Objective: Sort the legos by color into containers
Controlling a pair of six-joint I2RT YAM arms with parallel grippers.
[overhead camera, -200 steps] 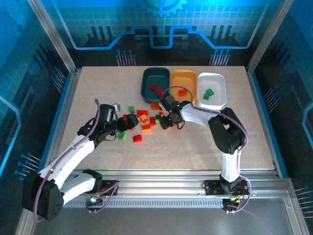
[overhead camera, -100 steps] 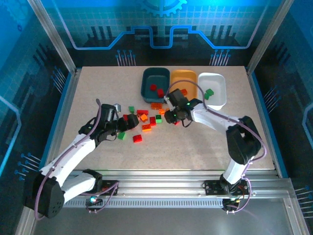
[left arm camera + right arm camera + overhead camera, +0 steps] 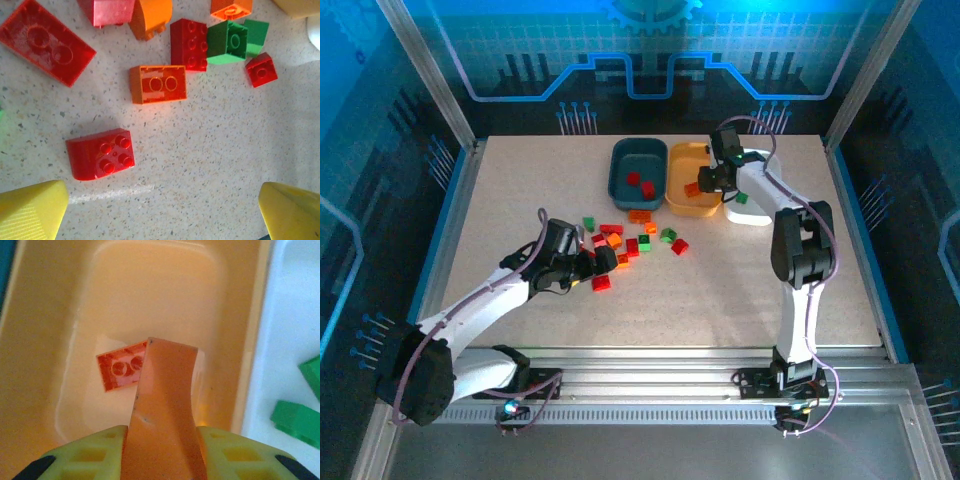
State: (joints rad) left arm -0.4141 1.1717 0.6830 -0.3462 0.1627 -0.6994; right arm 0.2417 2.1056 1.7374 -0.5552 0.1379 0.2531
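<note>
My right gripper (image 3: 162,442) is shut on an orange lego (image 3: 165,400) and hangs over the orange tray (image 3: 65,340), where another orange brick (image 3: 122,371) lies flat. From above, that gripper (image 3: 705,180) sits over the orange tray (image 3: 682,206), between the teal tray (image 3: 619,186) holding red bricks (image 3: 640,183) and the white tray (image 3: 748,214). My left gripper (image 3: 161,215) is open just above the table, with a red brick (image 3: 100,154) a little ahead of its left finger. Loose red, orange and green legos (image 3: 625,240) lie scattered beyond the left gripper (image 3: 598,262).
Two green bricks (image 3: 297,412) lie in the white tray (image 3: 285,315). An orange brick (image 3: 158,84), a long red one (image 3: 45,41) and a green one (image 3: 227,42) lie ahead of the left gripper. The right arm (image 3: 790,240) crosses the white tray.
My right arm has swung from the pile to over the orange tray, shut on the orange lego. My left gripper has shifted right and nearer, still open.
</note>
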